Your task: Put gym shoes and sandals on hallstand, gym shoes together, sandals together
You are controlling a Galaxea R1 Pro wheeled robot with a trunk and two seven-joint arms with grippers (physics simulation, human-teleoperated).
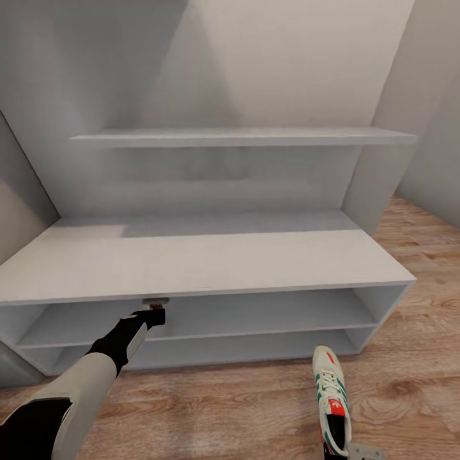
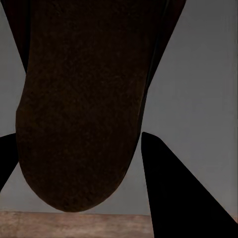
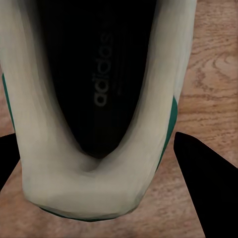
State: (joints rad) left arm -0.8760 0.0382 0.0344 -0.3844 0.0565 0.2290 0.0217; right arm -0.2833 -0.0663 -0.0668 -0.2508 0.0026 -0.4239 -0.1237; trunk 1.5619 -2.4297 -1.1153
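Our left end effector (image 1: 155,311) grips a sandal (image 2: 82,109) just under the hallstand (image 1: 204,265) worktop's near edge, pointing far into the upper slot. Our right end effector (image 3: 99,198) grips a gym shoe (image 1: 331,399), long way pointing near to far.

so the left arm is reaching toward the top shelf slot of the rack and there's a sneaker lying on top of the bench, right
Not quite. The left arm does reach toward the upper slot of the rack, but the sneaker is not on top of the bench. It is over the wood floor in front of the rack, near its right end, as the head view shows.

We see pale grey walls (image 1: 268,57) rising behind, with a side wall (image 1: 441,128) standing at the right
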